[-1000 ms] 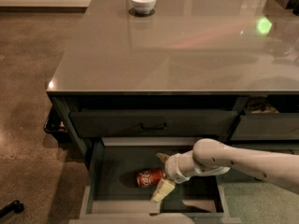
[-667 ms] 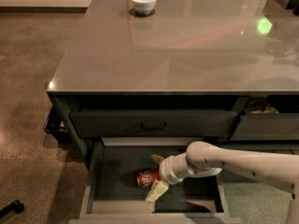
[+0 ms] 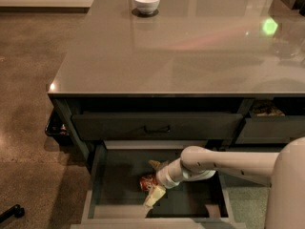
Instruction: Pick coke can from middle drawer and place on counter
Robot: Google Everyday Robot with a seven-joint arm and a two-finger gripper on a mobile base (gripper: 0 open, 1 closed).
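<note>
1. The gripper (image 3: 151,185) is down inside the middle drawer (image 3: 119,192), low over its floor. Its jaws are spread, the pale lower finger (image 3: 155,194) on the near side and the darker one on the far side.
2. The coke can (image 3: 147,181) lies on its side on the drawer floor, just left of the wrist, in the gap between the jaws. As far as the view shows, they are not yet clamped on it.
3. A second ago the gripper sat to the right of the can, beside it. It is now further left, so the jaws straddle the can, which rests in much the same spot.
4. I judge that the approach is nearly done and closing on the can is the step at hand. Lifting it and carrying it up are still to do.
5. The arm (image 3: 228,163) reaches in from the right, across the drawer's open front.
6. Above it, the drawer front with the bar handle (image 3: 157,127) is closed.
7. The counter (image 3: 167,56) spreads wide above that, with a white bowl (image 3: 146,2) near its far edge, well apart from the can.
</note>
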